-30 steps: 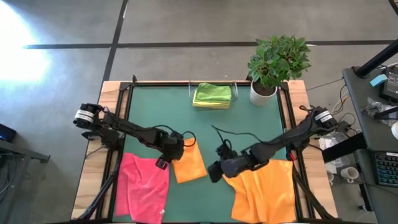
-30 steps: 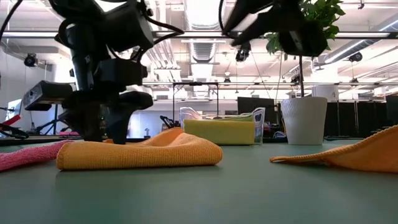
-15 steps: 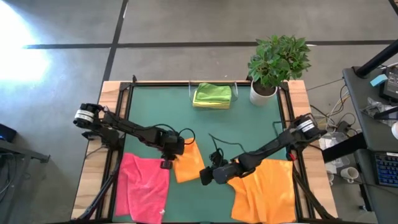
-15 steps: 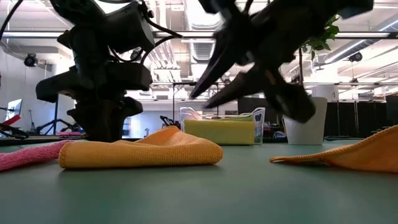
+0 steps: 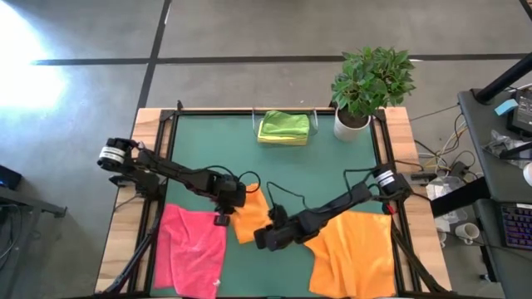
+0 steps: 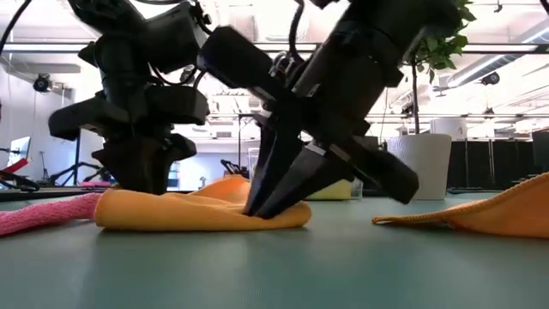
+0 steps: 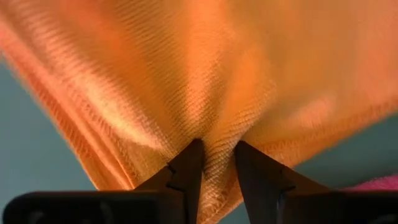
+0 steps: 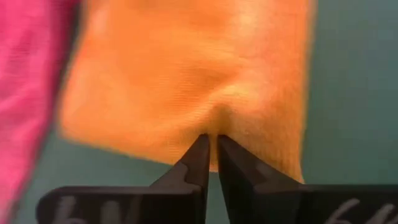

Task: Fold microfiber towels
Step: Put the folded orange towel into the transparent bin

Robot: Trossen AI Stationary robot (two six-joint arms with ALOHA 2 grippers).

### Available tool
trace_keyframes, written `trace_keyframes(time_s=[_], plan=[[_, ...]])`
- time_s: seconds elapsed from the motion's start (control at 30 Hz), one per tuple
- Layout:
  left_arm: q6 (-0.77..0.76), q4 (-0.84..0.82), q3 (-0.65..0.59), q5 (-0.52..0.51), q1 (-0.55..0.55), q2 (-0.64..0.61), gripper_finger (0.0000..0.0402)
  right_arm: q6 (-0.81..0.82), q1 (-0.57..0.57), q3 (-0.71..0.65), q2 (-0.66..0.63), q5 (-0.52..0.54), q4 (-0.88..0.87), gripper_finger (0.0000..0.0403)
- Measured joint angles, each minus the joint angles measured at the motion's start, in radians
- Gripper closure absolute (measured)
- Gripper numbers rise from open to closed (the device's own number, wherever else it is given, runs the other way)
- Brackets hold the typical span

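A small folded orange towel (image 5: 252, 214) lies on the green mat (image 5: 324, 178), and both grippers are shut on it. My left gripper (image 5: 224, 211) is at its left side and my right gripper (image 5: 260, 238) at its near right edge. A pink towel (image 5: 193, 249) lies spread at the near left. A larger orange towel (image 5: 353, 253) is spread at the near right, partly under my right arm. Folded green and yellow towels (image 5: 284, 127) sit in a clear holder at the far edge. My left gripper pinches a raised pucker of the small orange towel (image 7: 214, 134) between its two fingertips (image 7: 189, 163), near the towel's left side. The fingers come steeply from above. The cloth bunches at the pinch; the towel otherwise lies on the mat. My right gripper pinches the small orange towel's near right edge (image 8: 214, 127) between its two fingers (image 8: 198, 155), which stand almost together. They slant down from the table's right side (image 6: 257, 209). The towel stays on the mat, puckered at the pinch.
A potted plant (image 5: 370, 83) in a white pot stands at the far right corner. Black frame rails (image 5: 158, 166) run along the mat's left and right sides. Bare mat lies between the holder and the towels.
My right gripper has swung down and toward the table's left, from above the bare mat between the two orange towels to the small one's near right edge, and has shut on it. My left gripper has stayed at the towel's left side and rolled about its own axis.
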Motion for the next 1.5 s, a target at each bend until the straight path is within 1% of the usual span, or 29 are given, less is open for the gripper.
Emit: trace_keyframes(time_s=[0.1,0.2,0.3,0.57,0.67,0.73,0.9,1.13,1.3,1.5], plan=[[0.0,-0.006,-0.001,0.007,-0.002,-0.01,0.0321,0.011,-0.007,0.047,0.0,-0.003,-0.168,0.0391],[-0.001,-0.01,0.005,0.013,-0.003,-0.021,0.0321,0.012,-0.022,0.087,-0.005,-0.005,-0.319,0.0394],[0.003,-0.006,0.022,0.012,-0.003,-0.039,0.0321,-0.011,-0.048,0.11,-0.01,-0.006,-0.4,0.0394],[0.028,0.001,0.041,-0.001,-0.002,-0.116,0.0321,-0.119,-0.124,0.109,-0.012,-0.006,-0.43,0.0394],[0.066,-0.007,0.04,-0.005,-0.002,-0.139,0.0321,-0.171,-0.15,0.108,-0.012,-0.009,-0.461,0.0394],[0.085,-0.019,0.04,-0.03,-0.002,-0.152,0.0321,-0.206,-0.169,0.108,-0.012,-0.009,-0.491,0.0394],[0.104,-0.037,0.04,-0.084,0.011,-0.165,0.0321,-0.301,-0.222,0.107,-0.012,-0.009,-0.536,0.0394],[0.097,-0.075,0.04,-0.085,0.031,-0.165,0.0321,-0.442,-0.306,0.107,-0.012,0.001,-0.605,0.0394],[0.097,-0.074,0.04,-0.085,0.042,-0.165,0.032,-0.54,-0.364,0.107,-0.012,0.019,-0.614,0.0394],[0.097,-0.112,0.04,-0.085,0.047,-0.165,0.032,-0.578,-0.369,0.106,-0.06,0.019,-0.637,0.0394]])
